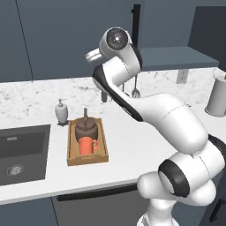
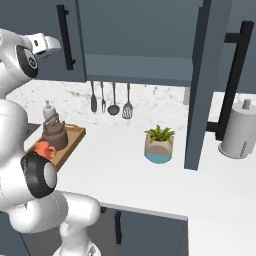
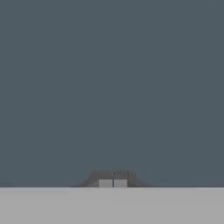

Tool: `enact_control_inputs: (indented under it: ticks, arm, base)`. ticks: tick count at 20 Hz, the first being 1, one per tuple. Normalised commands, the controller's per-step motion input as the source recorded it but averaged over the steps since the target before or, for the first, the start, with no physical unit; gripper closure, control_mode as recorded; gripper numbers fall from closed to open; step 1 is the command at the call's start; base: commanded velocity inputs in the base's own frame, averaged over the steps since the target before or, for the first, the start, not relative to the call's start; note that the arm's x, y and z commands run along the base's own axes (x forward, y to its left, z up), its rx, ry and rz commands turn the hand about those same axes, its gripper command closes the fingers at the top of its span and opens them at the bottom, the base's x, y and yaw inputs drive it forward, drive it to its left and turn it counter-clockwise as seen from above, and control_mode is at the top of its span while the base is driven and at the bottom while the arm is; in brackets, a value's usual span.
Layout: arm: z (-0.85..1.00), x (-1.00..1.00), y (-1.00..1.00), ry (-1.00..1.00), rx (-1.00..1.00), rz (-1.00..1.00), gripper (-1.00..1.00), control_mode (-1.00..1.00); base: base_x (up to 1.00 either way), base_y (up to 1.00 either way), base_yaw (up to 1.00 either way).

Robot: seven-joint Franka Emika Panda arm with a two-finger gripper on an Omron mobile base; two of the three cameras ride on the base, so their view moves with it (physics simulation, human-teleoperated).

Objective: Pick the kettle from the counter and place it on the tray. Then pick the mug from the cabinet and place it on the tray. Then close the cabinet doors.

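Tool (image 3: 113,181) closed tight, holding nothing, facing a flat slate-blue cabinet door (image 3: 112,87) close up. Below on the counter (image 1: 132,145), wooden tray (image 1: 70,148) carrying dark-brown kettle (image 1: 85,128) and orange mug (image 1: 87,145) touching in front of it. Right of the tray, potted plant (image 2: 159,144) beside one open door (image 2: 206,85).

White marbled bench (image 2: 150,175) with a wooden tray (image 2: 70,142) at left carrying the dark-brown kettle (image 2: 54,134) and, just in front of it, the orange mug (image 2: 44,149). A potted plant (image 2: 159,145) stands mid-bench; a grey cylinder container (image 2: 239,131) stands at right. Utensils (image 2: 113,100) hang on the backsplash beneath the slate-blue cabinet (image 2: 135,45), whose right door (image 2: 207,85) stands open, edge-on. The left door (image 2: 45,40) lies flat.
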Motion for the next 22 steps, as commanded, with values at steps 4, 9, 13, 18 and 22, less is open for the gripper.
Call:
enact_control_inputs:
  ticks: [4, 9, 13, 18, 22]
  arm:
    - [-0.70, 0.45, 0.04, -0.04, -0.01, 0.00, 1.00, -1.00]
    - [-0.94, 0.37, 0.00, -0.20, -0.03, 0.00, 1.00, -1.00]
    - [-0.74, 0.37, -0.03, -0.24, -0.01, 0.00, 1.00, -1.00]
    - [-0.04, 0.56, -0.16, 0.03, 0.00, 0.00, 1.00, -1.00]
    - [0.00, 0.31, -0.03, 0.08, 0.00, 0.00, 1.00, -1.00]
  base:
    - [0.00, 0.00, 0.00]
    - [0.00, 0.00, 0.00]
    - [0.00, 0.00, 0.00]
    - [0.00, 0.00, 0.00]
    - [0.00, 0.00, 0.00]
